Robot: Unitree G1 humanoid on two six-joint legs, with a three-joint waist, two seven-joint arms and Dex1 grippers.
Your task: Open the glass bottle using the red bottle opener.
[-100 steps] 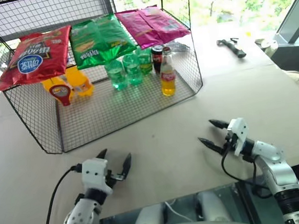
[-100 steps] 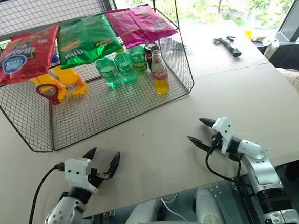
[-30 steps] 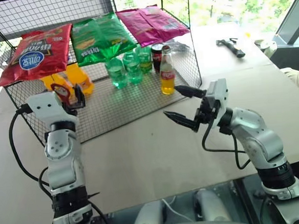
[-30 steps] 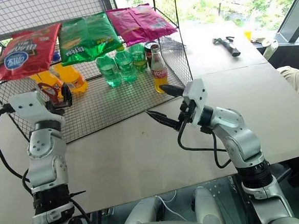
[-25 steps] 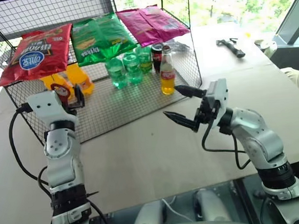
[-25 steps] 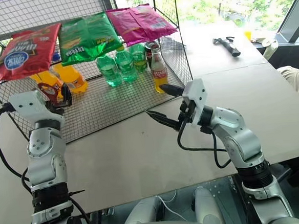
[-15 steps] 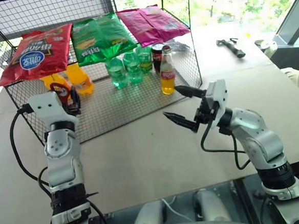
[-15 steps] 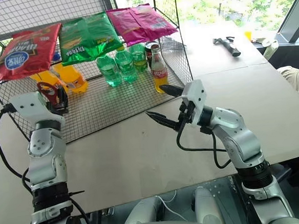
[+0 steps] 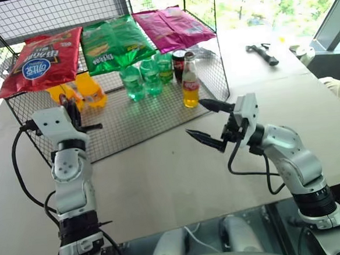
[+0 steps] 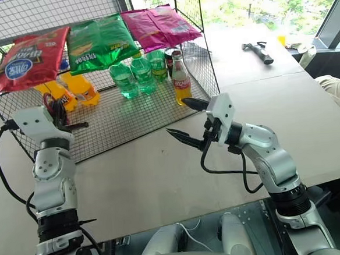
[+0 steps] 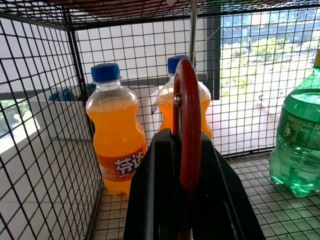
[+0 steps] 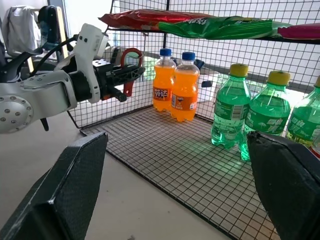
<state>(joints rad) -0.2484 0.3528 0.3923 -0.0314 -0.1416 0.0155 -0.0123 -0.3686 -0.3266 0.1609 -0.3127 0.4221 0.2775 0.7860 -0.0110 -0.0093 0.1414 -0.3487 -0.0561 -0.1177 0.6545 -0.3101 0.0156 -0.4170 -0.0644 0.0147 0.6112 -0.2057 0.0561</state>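
Clamping the red bottle opener point(image 11: 188, 120) — left gripper point(image 11: 186, 165); right gripper point(image 9: 209, 120) — jaws spread, empty.

I am looking at bare table point(image 9: 179, 173) lying open between my right gripper point(image 9: 205, 120) and the wire rack point(image 9: 128, 116), whose near side is standing open. Inside, green bottles point(image 9: 143, 78) and a dark can point(image 9: 179, 64) are crowding left of and behind the glass bottle point(image 9: 190, 82). Snack bags point(image 9: 114, 41) are roofing it overhead.
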